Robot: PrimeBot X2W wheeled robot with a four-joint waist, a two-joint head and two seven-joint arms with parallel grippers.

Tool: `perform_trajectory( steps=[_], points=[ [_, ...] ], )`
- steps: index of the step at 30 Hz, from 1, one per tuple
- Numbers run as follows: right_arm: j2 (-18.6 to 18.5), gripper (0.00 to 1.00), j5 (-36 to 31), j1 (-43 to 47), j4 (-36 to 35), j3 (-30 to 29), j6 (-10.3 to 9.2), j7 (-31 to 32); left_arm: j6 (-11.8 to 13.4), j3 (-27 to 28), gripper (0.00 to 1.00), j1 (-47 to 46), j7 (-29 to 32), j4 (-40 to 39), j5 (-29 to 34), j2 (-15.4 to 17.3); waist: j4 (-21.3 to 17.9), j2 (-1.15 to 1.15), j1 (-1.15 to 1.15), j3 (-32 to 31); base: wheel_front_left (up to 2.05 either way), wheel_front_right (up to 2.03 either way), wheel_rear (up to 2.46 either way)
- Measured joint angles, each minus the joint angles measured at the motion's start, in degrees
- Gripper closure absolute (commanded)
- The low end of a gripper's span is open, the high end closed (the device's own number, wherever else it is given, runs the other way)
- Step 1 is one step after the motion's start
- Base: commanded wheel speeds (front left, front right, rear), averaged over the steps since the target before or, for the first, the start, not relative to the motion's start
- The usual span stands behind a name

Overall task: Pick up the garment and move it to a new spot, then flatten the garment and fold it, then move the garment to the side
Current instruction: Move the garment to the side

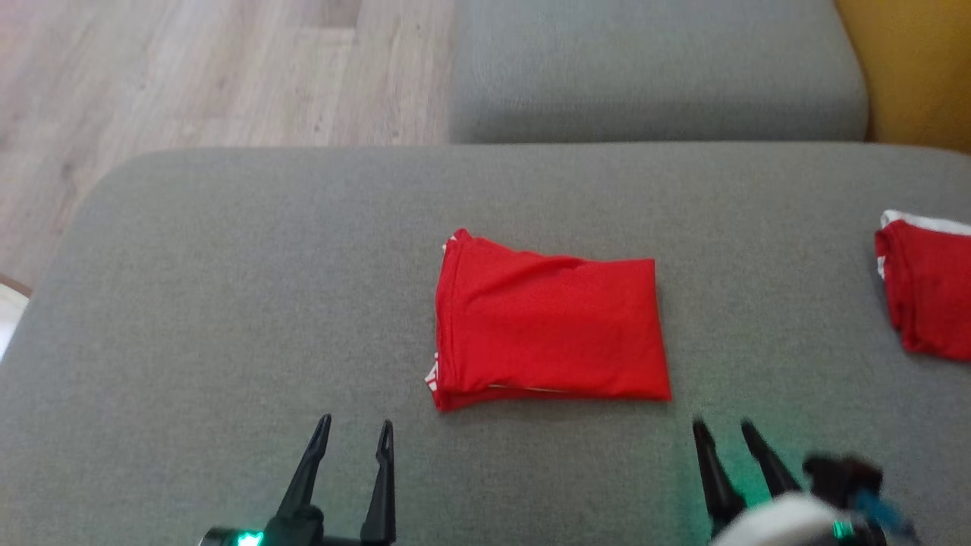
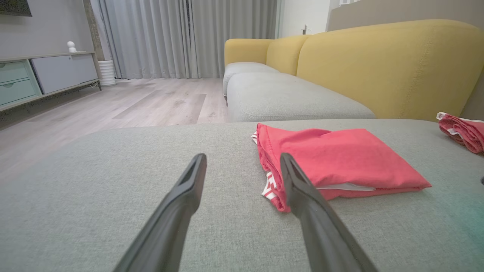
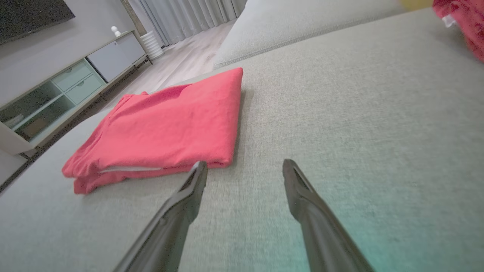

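A red garment [image 1: 546, 326] lies folded into a neat rectangle in the middle of the grey sofa cushion [image 1: 227, 303], white trim showing at its left edge. My left gripper [image 1: 355, 428] stands open near the front edge, below and left of the fold, nothing between its fingers. My right gripper [image 1: 723, 428] is open too, just below the garment's near right corner and apart from it. In the left wrist view the garment [image 2: 340, 158] lies ahead to the right of the gripper [image 2: 244, 160]. In the right wrist view the garment [image 3: 162, 128] lies ahead to the left of the gripper [image 3: 244, 166].
A second red garment [image 1: 929, 292] with a white edge lies at the cushion's far right. Another grey seat cushion [image 1: 652, 68] sits behind, with the yellow backrest [image 1: 910, 68] at the right. Wooden floor [image 1: 190, 68] lies beyond the cushion's left and far edges.
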Motion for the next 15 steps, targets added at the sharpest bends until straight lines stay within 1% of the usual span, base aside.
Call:
perform_trajectory(
  steps=[6,10,15],
  points=[
    [-0.5,0.0,9.4,-12.1,3.4,0.8,0.0,8.4,0.0,-1.5,0.0,-2.8,0.0,0.2,0.4,-0.2,-0.3,0.0,0.0,3.8,0.0,0.0,0.0],
    [-1.5,0.0,13.3,-19.3,7.4,0.8,0.0,13.1,0.0,-2.5,0.0,-5.7,0.0,0.4,0.4,-0.4,-0.3,0.0,0.01,6.5,0.0,0.0,0.0],
    [-1.6,0.0,17.2,-24.3,12.9,0.7,0.0,17.0,0.5,-4.2,0.0,-8.2,0.0,0.8,0.3,-0.5,0.5,0.0,0.01,8.6,0.0,0.0,0.0]
  ],
)
